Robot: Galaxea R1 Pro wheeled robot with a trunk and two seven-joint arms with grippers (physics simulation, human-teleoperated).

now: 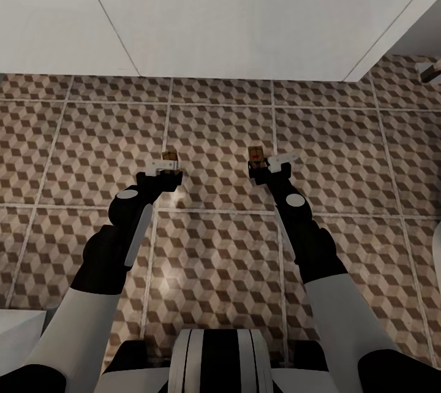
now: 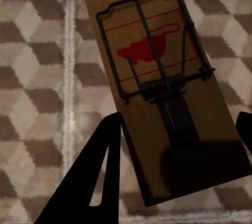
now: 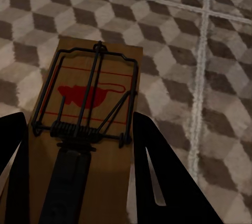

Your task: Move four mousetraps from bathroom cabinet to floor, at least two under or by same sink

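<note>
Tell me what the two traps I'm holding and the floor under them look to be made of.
Both mousetraps, the one in the left gripper and the one in the right gripper, look like matte brown wooden boards with dark metal wire springs and bars, plus a printed red mark. The floor looks like ceramic tile: cube pattern, pale grout lines, a faint sheen.

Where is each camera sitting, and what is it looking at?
Head view: on the robot's head, looking down at the cube-patterned tiled floor; both black-and-white arms, left gripper, right gripper.
Left wrist view: near the left gripper, facing along its dark fingers at a held tan wooden mousetrap.
Right wrist view: near the right gripper, facing another tan wooden mousetrap between its fingers.
Shared: head and wrist views show both traps and the floor.
</note>
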